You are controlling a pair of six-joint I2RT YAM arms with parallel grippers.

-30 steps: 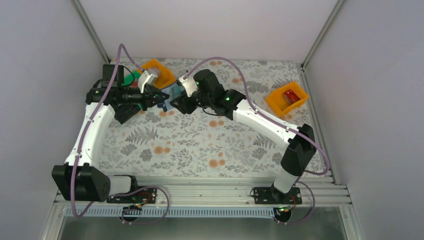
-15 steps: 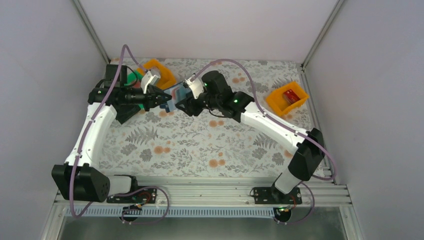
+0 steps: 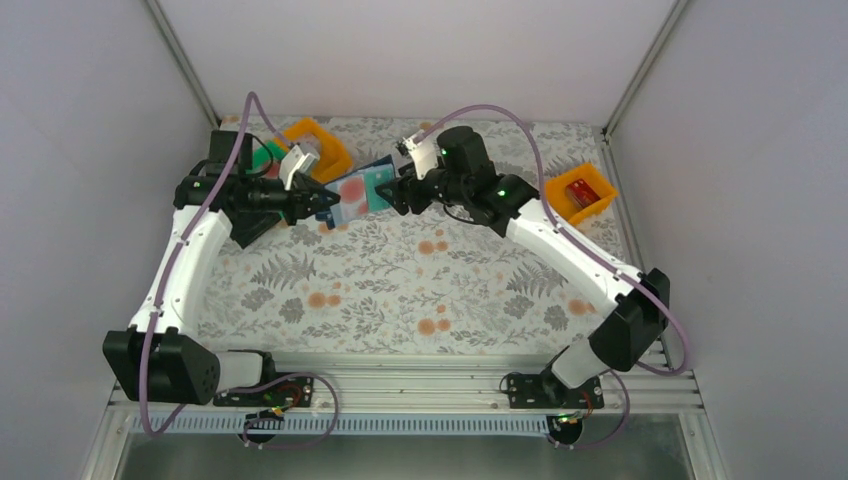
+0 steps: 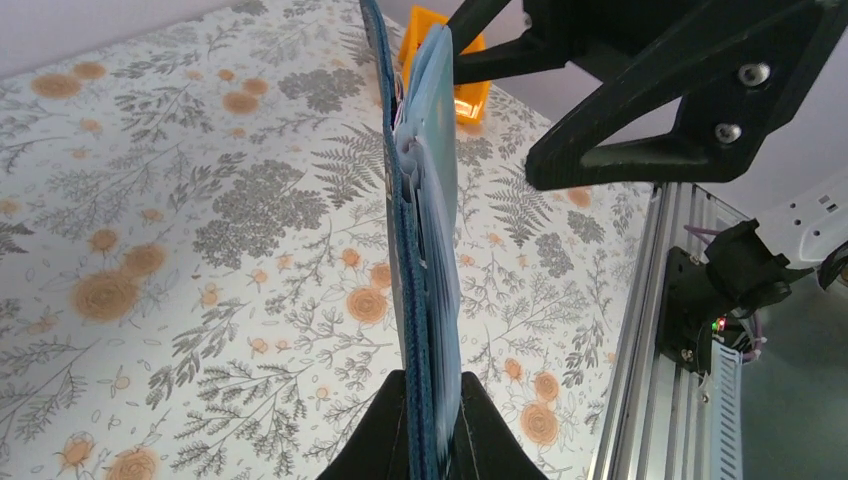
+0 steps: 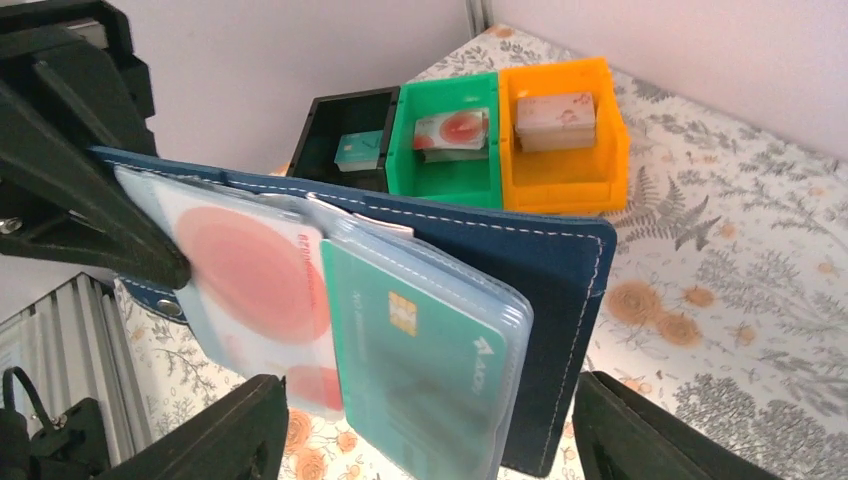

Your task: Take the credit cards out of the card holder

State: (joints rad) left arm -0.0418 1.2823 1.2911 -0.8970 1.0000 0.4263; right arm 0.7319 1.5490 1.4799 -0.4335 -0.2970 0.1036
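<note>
1. Reaching over the floral table (image 3: 420,290), the left gripper (image 4: 432,420) is clamped on one edge of the card holder (image 5: 540,270), keeping it off the surface.
2. The right gripper (image 5: 430,400) straddles the opened holder, jaws wide.
3. Two credit cards (image 5: 420,350), one teal and one pale with a red blotch, sit in its clear sleeves.

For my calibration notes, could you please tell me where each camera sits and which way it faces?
Top external: above and behind the bases, looking down at the table; left arm and right arm show.
Left wrist: on the left arm, looking along the left gripper, clamped at the bottom, at the card holder edge-on.
Right wrist: on the right arm, facing the card holder's open pockets, green bin behind; right gripper open at the bottom.
Shared: both wrists see the card holder.
</note>
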